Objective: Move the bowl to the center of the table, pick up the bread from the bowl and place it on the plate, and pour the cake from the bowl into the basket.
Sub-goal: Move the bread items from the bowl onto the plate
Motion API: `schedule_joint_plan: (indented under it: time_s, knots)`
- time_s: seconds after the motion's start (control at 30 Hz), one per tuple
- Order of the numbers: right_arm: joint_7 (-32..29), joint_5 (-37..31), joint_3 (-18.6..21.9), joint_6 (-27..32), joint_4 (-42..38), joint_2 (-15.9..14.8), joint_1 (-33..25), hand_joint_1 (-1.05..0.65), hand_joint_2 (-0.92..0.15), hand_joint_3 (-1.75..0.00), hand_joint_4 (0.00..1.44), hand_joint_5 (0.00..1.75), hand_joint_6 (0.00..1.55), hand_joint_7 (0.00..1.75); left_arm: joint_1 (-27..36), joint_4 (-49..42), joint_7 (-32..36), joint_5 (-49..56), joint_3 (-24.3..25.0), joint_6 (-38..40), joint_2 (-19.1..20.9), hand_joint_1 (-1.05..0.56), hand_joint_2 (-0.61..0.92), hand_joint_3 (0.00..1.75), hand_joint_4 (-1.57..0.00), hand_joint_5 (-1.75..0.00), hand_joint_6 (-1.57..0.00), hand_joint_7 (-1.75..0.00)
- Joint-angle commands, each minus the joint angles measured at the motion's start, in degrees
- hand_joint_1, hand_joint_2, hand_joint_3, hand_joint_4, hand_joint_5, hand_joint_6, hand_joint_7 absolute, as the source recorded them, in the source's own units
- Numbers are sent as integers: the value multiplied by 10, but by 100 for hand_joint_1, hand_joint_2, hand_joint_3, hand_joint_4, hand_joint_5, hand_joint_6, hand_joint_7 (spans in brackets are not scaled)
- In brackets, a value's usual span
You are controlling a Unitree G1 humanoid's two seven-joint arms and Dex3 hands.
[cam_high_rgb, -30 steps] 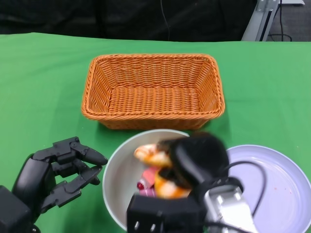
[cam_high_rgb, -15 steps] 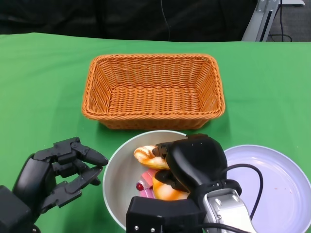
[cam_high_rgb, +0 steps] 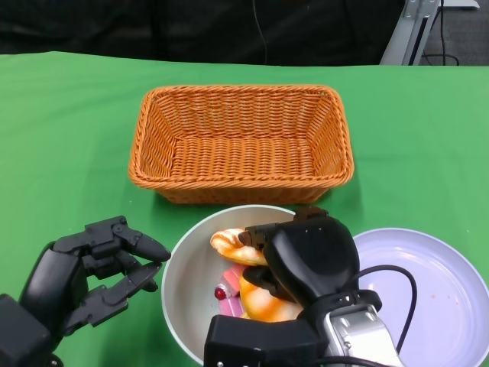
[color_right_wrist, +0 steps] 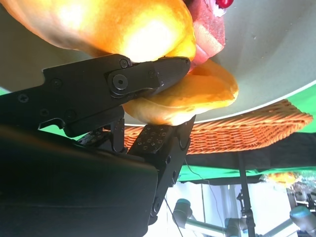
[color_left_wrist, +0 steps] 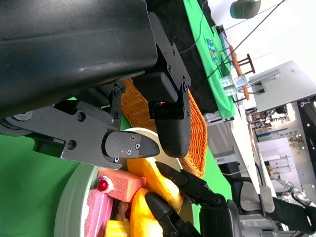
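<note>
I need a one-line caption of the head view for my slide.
Right hand closes around a bread inside the bowl, between basket and plate; left hand hovers closed.

A woven orange basket (cam_high_rgb: pixel 241 144) was seen on a bright green worktop (cam_high_rgb: pixel 69 122). Golden-orange bread (cam_high_rgb: pixel 233 243) and a pink cake (cam_high_rgb: pixel 231 292) topped with a red dot were pictured in a pale grey-white bowl (cam_high_rgb: pixel 183 283), beside a pale lavender plate (cam_high_rgb: pixel 435 298). Both hands, left (cam_high_rgb: pixel 92 279) and right (cam_high_rgb: pixel 306 264), were shown in black.

Right hand (cam_high_rgb: pixel 309 260) hides much of the bowl's (cam_high_rgb: pixel 179 283) contents.
</note>
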State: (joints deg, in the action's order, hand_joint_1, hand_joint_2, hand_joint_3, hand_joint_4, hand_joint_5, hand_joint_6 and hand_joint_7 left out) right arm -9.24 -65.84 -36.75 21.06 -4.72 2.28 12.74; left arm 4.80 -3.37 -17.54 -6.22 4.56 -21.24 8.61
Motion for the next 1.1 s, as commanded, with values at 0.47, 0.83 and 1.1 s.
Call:
schedule_joint_plan:
  time_s: [0.47, 0.83, 1.1]
  knots:
    - [-53, 40, 20, -37, -22, -28, -2, -30, -91, 0, 56, 171, 74, 100, -4, -22, 1, 2, 3, -29, 8, -12, 92, 29, -73, -139, -80, -100]
    - [-68, 66, 46, -72, 3, -49, 3, -30, -92, -5, 55, 175, 54, 149, -3, -17, 4, 5, 1, -23, 6, -13, 92, 30, -74, -139, -80, -100]
    - [-60, 71, 55, -76, 29, -52, 1, -30, -92, -2, 57, 173, 61, 126, -3, -18, 3, 4, 1, -23, 7, -12, 92, 30, -74, -139, -79, -101]
